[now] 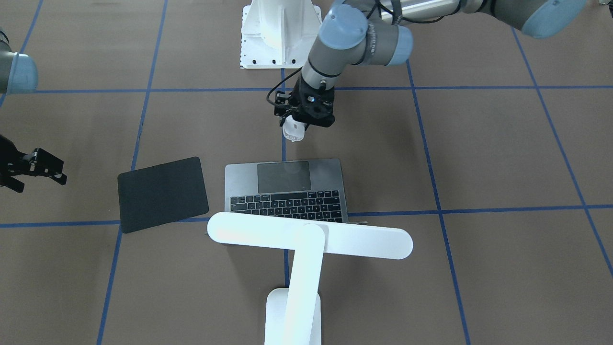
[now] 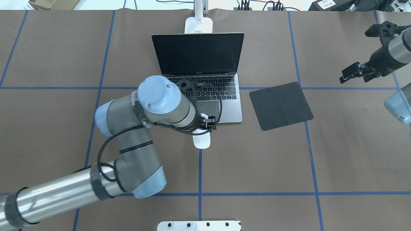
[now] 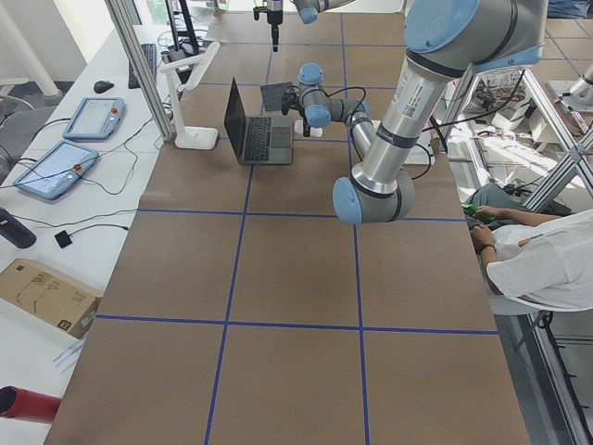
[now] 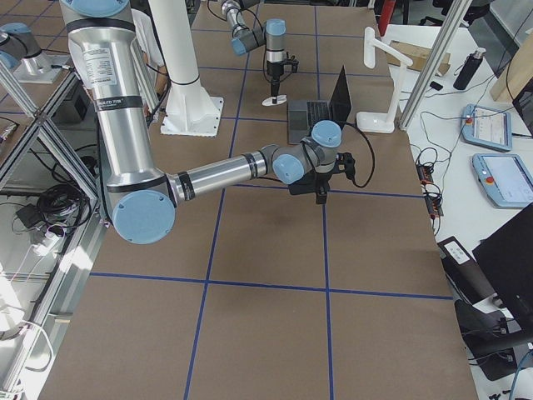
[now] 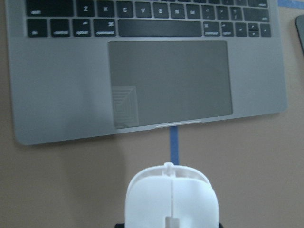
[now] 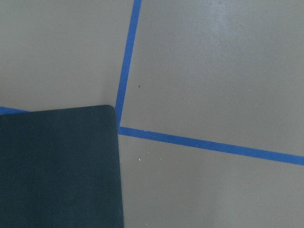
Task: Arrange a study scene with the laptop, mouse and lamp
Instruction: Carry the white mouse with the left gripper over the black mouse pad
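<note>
Brown table (image 1: 479, 143), blue tape grid. Mid-frame in the front view, open laptop (image 1: 239, 184); lamp (image 1: 306, 239) below it, bar head across the screen end; black pad (image 1: 163, 194) just left. Above the trackpad edge, apart from it, mouse (image 1: 293, 132) over a blue line, clamped in left gripper (image 1: 299, 123); lifted clear of the table. At far left edge, right gripper (image 1: 33, 170), jaws spread, holding nothing.

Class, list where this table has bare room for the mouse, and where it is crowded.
Free: the bare mouse pad, left of the laptop; the open table right of it. Crowded: before the trackpad, where the left tool holds the mouse.
</note>
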